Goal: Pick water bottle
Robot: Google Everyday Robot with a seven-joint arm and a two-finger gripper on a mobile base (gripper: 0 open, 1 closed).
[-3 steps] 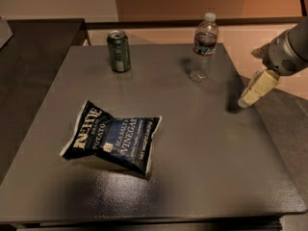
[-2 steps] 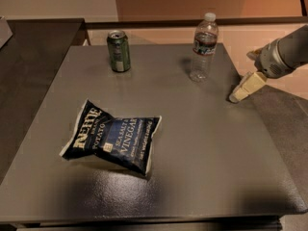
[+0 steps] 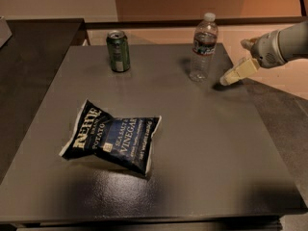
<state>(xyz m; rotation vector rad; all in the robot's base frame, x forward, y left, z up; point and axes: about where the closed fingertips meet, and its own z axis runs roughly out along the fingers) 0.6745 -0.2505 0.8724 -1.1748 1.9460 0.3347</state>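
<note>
The water bottle (image 3: 204, 48) is clear ribbed plastic with a white cap and a dark label band. It stands upright near the far right of the dark grey table (image 3: 192, 143). My gripper (image 3: 235, 64) comes in from the right edge on a grey arm. It is open and empty, just right of the bottle and apart from it. One cream finger (image 3: 237, 73) points down-left, with its tip low over the table near the bottle's base. Only the tip of the other finger (image 3: 247, 43) shows, higher up.
A green soda can (image 3: 118, 51) stands upright at the far left of the table. A dark blue chip bag (image 3: 111, 141) lies flat at the centre left. A darker counter (image 3: 33, 71) adjoins the table on the left, and lower grey floor lies to the right.
My gripper has moved left across the table's right side toward the water bottle. The bottle, can and chip bag have not moved.
</note>
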